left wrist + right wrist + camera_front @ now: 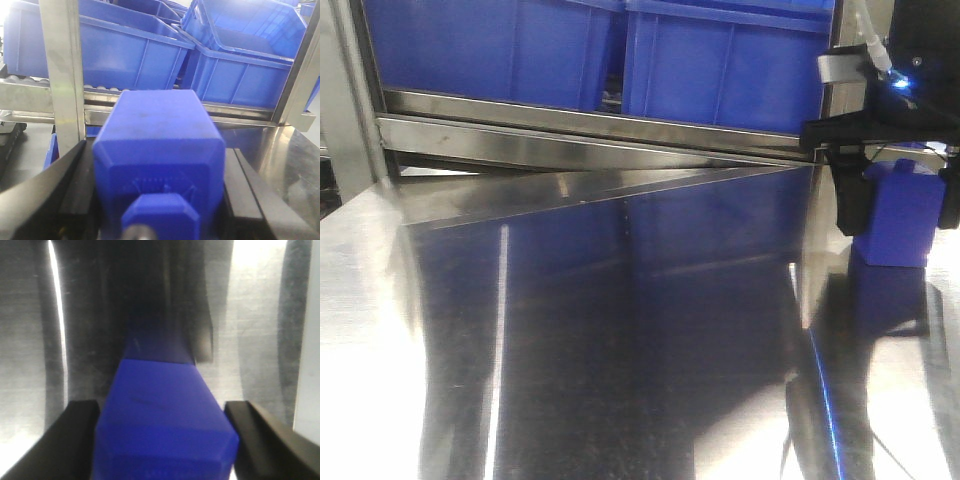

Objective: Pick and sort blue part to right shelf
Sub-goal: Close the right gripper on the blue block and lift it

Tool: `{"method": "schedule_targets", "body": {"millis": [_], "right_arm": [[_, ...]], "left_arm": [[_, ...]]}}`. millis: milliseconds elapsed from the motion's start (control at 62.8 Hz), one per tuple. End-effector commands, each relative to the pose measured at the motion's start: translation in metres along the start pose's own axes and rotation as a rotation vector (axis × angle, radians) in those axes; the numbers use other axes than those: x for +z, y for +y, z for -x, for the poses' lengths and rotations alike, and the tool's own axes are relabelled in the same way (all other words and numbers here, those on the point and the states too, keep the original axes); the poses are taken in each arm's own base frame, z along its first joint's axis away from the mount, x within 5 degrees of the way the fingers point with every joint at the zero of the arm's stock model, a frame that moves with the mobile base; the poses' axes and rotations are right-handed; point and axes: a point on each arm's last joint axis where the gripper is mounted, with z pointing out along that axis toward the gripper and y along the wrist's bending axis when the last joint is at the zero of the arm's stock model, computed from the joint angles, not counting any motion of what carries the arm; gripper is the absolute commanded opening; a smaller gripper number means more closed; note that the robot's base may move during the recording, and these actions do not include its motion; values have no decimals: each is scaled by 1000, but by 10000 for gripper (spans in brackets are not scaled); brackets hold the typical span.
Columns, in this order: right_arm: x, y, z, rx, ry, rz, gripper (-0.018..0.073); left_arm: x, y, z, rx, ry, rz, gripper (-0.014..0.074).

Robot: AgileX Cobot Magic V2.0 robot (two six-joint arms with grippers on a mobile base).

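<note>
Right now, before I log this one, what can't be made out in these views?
1. Left gripper and left-held blue part: outside the front view altogether.
2. Right gripper: outer finger cut by the front view's right edge; right-held blue part blurred in the right wrist view.
3. Blue bins on the right shelf: contents unseen, cropped at the front view's top, walls blocking the left wrist view.

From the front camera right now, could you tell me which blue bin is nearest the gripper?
The right-hand bin, just up-left of the right gripper around the blue part; the left-hand bin sits well farther away.
</note>
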Motion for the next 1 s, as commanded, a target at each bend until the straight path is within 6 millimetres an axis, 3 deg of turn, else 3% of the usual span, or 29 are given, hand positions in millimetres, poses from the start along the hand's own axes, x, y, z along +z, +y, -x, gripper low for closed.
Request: {"method": "schedule_targets", "body": {"millis": [0, 143, 334, 557, 780, 987], "right_arm": [[-27, -3, 7, 5, -99, 15, 410], [-30, -3, 6, 5, -105, 16, 276], [-48, -3, 3, -32, -148, 24, 274], [-94, -7, -12, -87, -304, 64, 274], [-124, -20, -50, -168, -462, 87, 274], [-136, -37, -103, -211, -599, 105, 274]], "left_arm": [[-2, -2, 15, -3, -107, -21, 264], [-2, -2, 14, 6, -95, -12, 263], [-3, 1, 6, 39, -10, 20, 263], [-17, 5, 2, 91, -6, 61, 263], [-33, 8, -6, 98, 1, 79, 263], [-40, 9, -18, 95, -14, 78, 263]]}}
